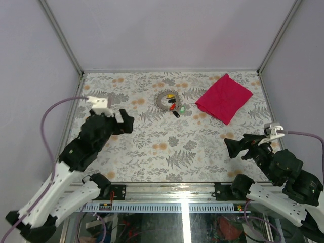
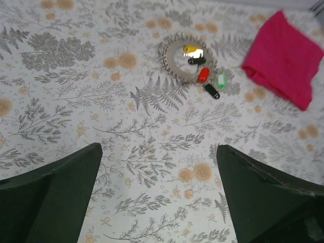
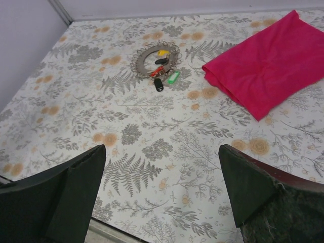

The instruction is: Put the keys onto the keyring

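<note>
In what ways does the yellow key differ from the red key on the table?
The yellow key has a yellow head and lies within the round keyring. The red key has a red head and lies at the keyring's rim, beside the green tag. Both are small and lie flat.

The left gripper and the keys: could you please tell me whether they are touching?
Apart. The top external view shows the left gripper open, with a wide stretch of patterned table lying between it and the keys.
</note>
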Available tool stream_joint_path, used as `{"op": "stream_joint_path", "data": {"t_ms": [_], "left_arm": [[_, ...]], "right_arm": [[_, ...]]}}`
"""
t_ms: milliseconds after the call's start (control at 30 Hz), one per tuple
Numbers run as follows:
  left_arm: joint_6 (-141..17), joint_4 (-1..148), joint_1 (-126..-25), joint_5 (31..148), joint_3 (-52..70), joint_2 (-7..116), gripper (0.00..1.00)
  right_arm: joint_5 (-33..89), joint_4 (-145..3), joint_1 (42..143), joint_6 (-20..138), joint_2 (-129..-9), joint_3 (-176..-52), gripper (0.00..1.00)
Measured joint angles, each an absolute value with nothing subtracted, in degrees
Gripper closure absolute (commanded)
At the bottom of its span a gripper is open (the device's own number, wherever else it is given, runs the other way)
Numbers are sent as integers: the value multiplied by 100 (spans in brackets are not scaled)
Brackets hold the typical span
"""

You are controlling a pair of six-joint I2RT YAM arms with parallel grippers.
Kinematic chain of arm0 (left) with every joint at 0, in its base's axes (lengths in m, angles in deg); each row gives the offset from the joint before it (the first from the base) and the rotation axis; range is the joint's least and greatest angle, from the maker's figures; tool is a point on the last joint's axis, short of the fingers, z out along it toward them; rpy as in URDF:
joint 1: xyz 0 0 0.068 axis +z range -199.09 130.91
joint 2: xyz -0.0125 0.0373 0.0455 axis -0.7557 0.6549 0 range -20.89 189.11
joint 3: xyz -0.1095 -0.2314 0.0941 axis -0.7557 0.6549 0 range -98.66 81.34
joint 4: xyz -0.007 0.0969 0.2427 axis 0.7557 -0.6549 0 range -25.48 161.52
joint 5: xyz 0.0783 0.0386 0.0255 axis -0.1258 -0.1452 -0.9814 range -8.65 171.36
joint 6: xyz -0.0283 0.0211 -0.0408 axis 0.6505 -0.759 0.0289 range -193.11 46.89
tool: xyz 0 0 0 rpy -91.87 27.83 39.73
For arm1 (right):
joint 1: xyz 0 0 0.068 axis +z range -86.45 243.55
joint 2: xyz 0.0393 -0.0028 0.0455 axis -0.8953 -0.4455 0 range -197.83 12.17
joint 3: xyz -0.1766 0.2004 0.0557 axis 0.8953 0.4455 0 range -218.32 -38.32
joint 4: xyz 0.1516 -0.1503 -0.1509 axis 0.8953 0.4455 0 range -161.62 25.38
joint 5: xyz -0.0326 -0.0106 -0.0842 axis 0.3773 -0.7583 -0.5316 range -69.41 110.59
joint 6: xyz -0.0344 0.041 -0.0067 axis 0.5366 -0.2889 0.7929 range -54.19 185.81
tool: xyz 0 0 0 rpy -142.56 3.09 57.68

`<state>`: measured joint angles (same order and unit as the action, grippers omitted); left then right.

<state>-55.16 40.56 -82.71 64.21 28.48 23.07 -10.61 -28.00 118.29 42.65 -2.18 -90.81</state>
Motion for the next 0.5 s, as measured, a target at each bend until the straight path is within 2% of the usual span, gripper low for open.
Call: {"op": "stream_joint_path", "data": {"t_ms": [233, 500], "left_arm": [[-5162, 4047, -8271, 6080, 3552, 323, 0], [-5043, 3820, -8271, 6032, 3827, -64, 0]], "right_arm": [[-1299, -2859, 11829, 4385, 69, -8447, 1], [-1384, -2868, 11829, 4444, 438, -8235, 1]]}}
